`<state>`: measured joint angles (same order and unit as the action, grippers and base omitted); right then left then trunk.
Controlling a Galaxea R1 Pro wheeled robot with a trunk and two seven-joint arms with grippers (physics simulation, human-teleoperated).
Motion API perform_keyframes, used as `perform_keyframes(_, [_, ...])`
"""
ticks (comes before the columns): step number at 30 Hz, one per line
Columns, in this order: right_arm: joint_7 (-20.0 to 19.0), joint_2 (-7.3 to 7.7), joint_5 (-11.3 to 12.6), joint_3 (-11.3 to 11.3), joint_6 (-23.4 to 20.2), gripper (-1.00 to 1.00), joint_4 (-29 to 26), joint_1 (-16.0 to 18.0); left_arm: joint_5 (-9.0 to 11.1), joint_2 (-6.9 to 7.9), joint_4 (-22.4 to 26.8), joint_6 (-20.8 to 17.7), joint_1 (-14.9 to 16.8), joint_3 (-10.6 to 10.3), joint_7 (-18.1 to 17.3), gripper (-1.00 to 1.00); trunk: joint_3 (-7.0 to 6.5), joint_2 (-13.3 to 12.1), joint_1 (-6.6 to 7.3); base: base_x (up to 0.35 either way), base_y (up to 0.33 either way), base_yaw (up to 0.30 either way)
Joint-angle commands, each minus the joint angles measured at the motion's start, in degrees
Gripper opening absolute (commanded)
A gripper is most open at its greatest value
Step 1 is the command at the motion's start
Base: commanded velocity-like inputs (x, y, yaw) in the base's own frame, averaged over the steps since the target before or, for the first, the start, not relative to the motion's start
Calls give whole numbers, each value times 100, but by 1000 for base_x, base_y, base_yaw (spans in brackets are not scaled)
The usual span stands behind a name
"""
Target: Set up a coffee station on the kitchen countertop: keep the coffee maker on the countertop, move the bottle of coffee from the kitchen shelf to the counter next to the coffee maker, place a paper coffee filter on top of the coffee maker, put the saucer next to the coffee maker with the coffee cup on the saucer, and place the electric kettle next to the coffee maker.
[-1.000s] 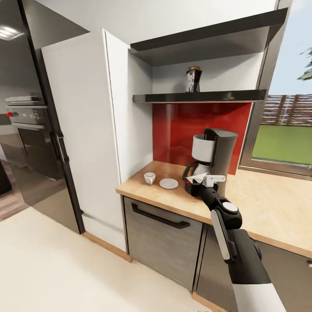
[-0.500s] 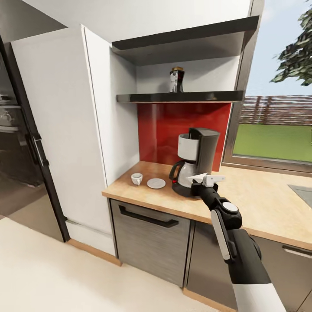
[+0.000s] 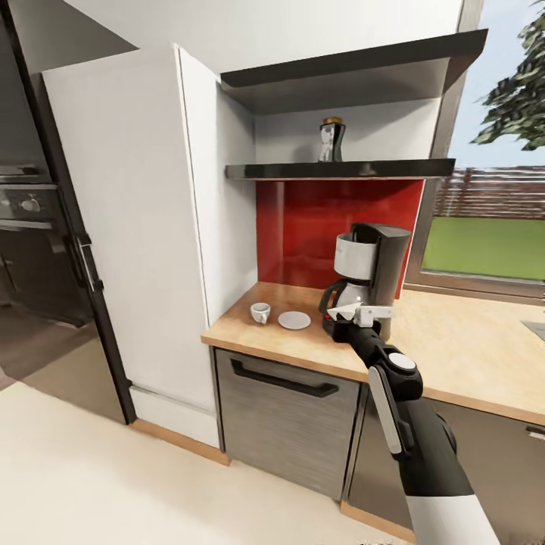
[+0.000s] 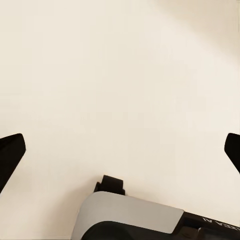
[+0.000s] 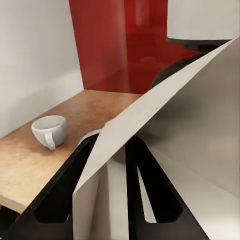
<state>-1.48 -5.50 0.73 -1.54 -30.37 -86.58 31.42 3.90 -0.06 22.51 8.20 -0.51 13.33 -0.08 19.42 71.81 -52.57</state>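
My right gripper (image 3: 354, 313) is shut on a white paper coffee filter (image 3: 342, 309), held just in front of the black and silver coffee maker (image 3: 371, 272) on the wooden countertop (image 3: 454, 341). In the right wrist view the folded filter (image 5: 165, 125) lies between the black fingers (image 5: 65, 190) of the gripper (image 5: 117, 150). A white coffee cup (image 3: 260, 311) and a saucer (image 3: 294, 320) sit apart, to the left of the coffee maker. The bottle of coffee (image 3: 331, 141) stands on the black shelf (image 3: 341, 170) above. My left gripper (image 4: 120, 150) hangs open over the floor.
A tall white cabinet (image 3: 129, 227) flanks the counter's left end, with a dark oven unit (image 3: 38, 242) beyond it. A window (image 3: 484, 242) runs behind the counter on the right. Drawers (image 3: 284, 416) sit under the counter. The cup (image 5: 50, 131) shows near the counter's edge.
The whole picture swung left, then back to the right, so the camera has moved. My right gripper keeps the filter in the same pose before the coffee maker.
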Motion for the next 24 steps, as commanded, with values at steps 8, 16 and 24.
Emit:
perform_keyframes(8, [-14, -4, 15, 5, -31, -100, -5, 5, 41, 1, 7, 7, -2, -4, -1, 100, 6, 4, -1, 0, 40, -251])
perform_keyframes(16, [-16, -4, 15, 5, -31, -100, -7, 5, 41, 1, 7, 7, -2, -3, -1, 100, 6, 4, -1, 0, 3, -279])
perform_keyframes(24, [-12, -4, 15, 5, -31, -100, -8, 5, 41, 5, 7, 7, -2, 1, -1, 100, 6, 4, -1, 25, 123, -182])
